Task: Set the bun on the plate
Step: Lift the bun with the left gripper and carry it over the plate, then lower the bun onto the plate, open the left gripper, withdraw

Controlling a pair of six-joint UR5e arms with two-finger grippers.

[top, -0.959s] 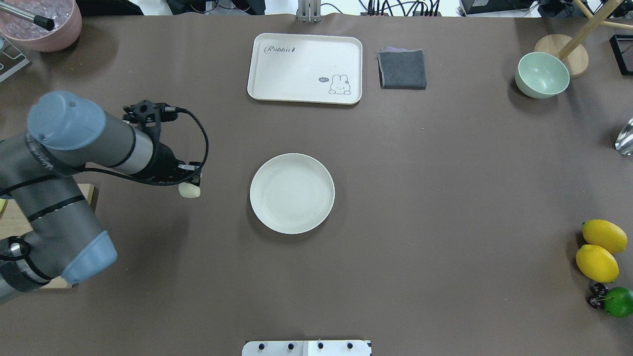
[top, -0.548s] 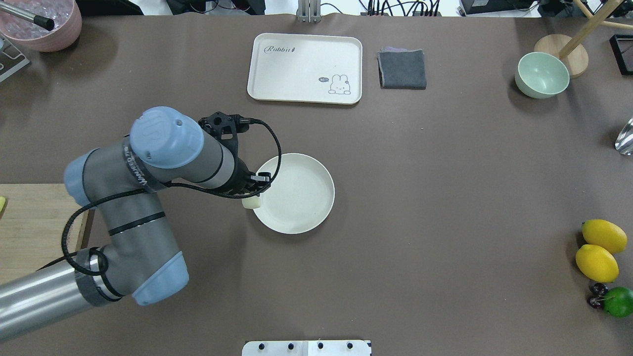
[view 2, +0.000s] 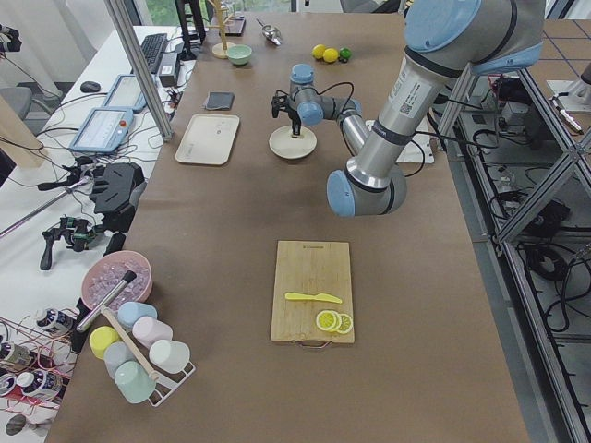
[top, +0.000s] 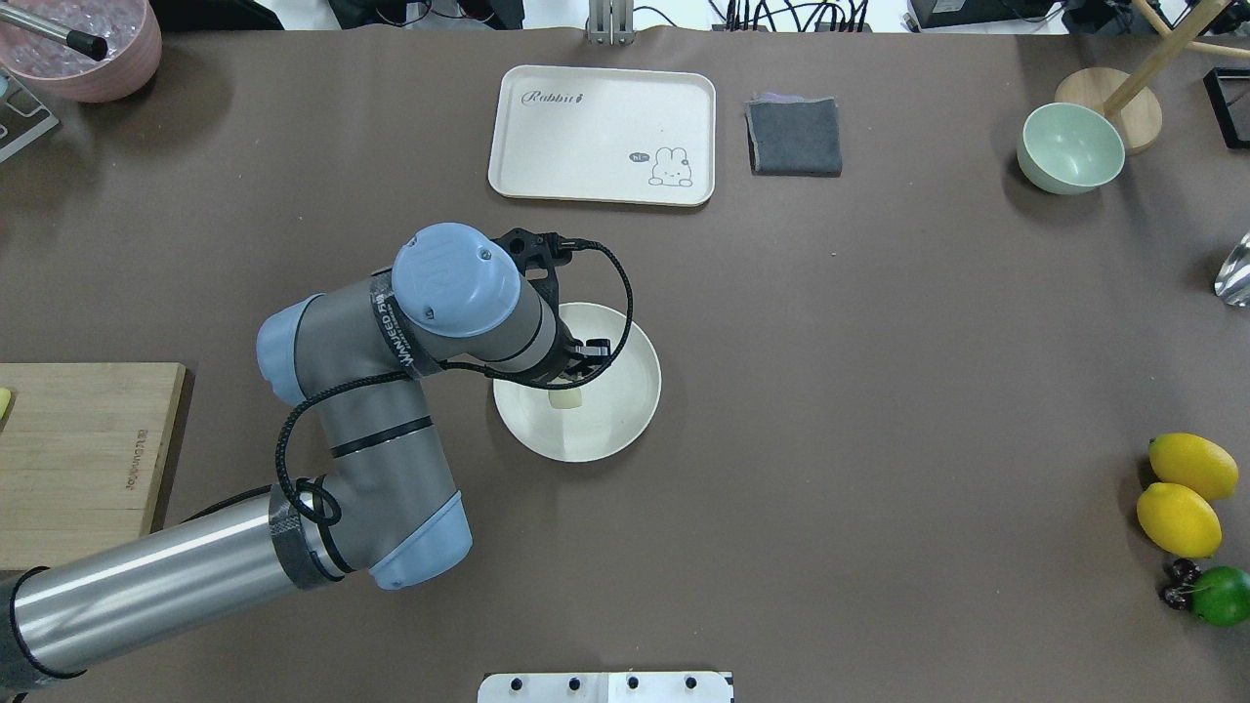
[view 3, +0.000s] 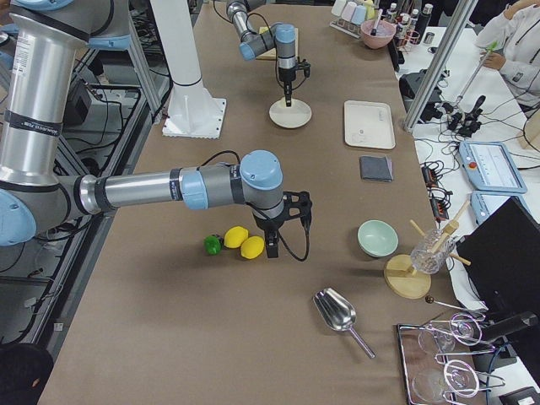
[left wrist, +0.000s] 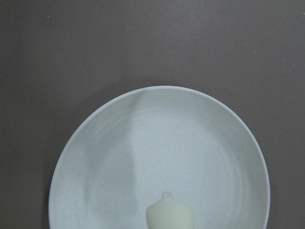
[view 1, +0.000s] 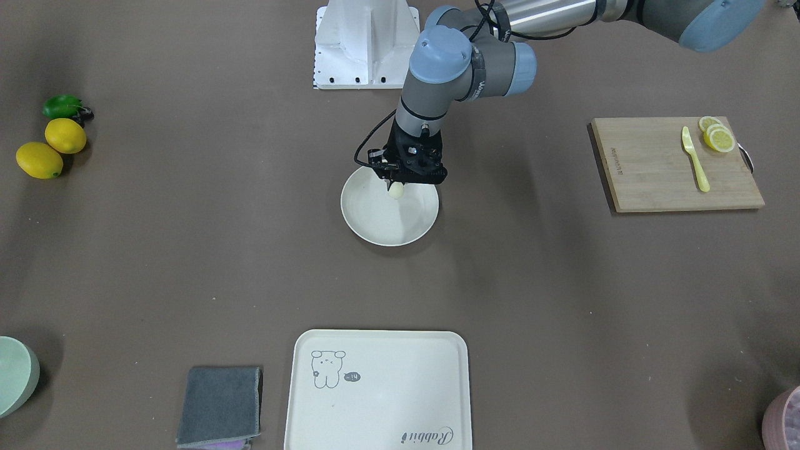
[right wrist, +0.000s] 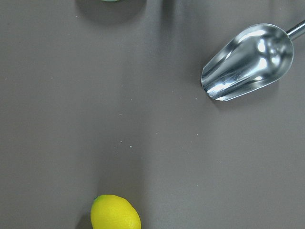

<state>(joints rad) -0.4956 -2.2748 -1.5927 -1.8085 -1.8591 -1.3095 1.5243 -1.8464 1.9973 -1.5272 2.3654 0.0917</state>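
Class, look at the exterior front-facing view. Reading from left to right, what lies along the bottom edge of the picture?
green bowl → grey cloth → tray → pink bowl

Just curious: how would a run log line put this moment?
phase: placing | left hand: opening on bun, over plate | right hand: near lemons, grip unclear
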